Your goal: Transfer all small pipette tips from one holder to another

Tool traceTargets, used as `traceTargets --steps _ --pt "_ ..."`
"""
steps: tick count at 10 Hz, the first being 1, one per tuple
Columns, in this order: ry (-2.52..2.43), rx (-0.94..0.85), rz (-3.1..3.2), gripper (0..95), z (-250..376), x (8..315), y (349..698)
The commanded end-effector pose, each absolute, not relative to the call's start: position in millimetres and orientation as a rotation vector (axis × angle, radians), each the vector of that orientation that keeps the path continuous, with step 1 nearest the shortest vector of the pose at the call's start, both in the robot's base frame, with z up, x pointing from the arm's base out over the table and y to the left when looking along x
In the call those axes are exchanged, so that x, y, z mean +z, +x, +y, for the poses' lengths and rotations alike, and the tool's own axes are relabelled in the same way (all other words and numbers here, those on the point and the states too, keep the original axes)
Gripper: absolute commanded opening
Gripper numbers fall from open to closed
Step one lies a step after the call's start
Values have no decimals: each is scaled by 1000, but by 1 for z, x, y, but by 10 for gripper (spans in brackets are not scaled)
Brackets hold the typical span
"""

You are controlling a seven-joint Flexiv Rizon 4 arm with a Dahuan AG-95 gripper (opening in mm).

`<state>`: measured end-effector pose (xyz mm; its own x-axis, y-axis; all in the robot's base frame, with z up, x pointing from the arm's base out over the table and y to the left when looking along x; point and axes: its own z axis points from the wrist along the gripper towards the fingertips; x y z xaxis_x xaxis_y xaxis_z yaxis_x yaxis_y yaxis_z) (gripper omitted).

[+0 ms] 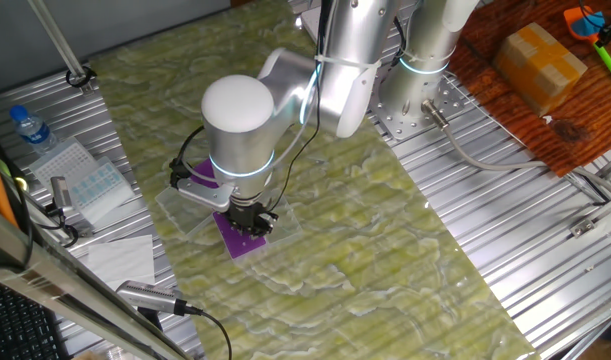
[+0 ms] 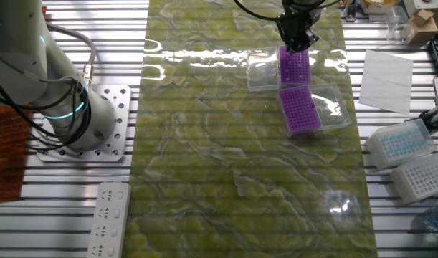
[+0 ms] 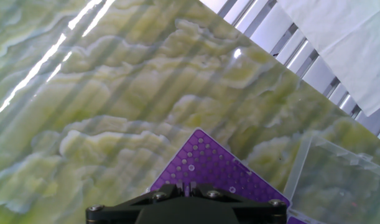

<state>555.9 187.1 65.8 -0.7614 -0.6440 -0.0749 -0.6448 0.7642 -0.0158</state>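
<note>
pincer (image 3: 188, 200) fingertips: in view | small pipette tips (image 3: 191, 167): too small to count

Two tip holders on the mat

The far holder (image 2: 294, 66) sits under the gripper (image 2: 297, 41) — the near holder (image 2: 300, 110) lies just beside it, both on the mat (image 2: 226, 165), paper sheet (image 2: 386, 80) off to one side.

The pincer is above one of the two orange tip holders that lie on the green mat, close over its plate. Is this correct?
Not quite: the holders are purple, not orange. The other fixed view shows two purple tip holders, one right under the pincer and the second beside it, both on the green mat. The rest holds: the pincer is close over the plate.
</note>
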Motion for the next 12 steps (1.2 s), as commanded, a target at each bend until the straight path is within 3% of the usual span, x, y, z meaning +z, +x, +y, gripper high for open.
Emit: traceTargets --steps 1,2,10,12 --pt "-999 -12 2912 190 187 66 555" --pt "-956 2 2954 0 186 66 554" --pt "-532 58 3163 0 177 103 532" --pt "-507 43 3153 0 169 105 512"
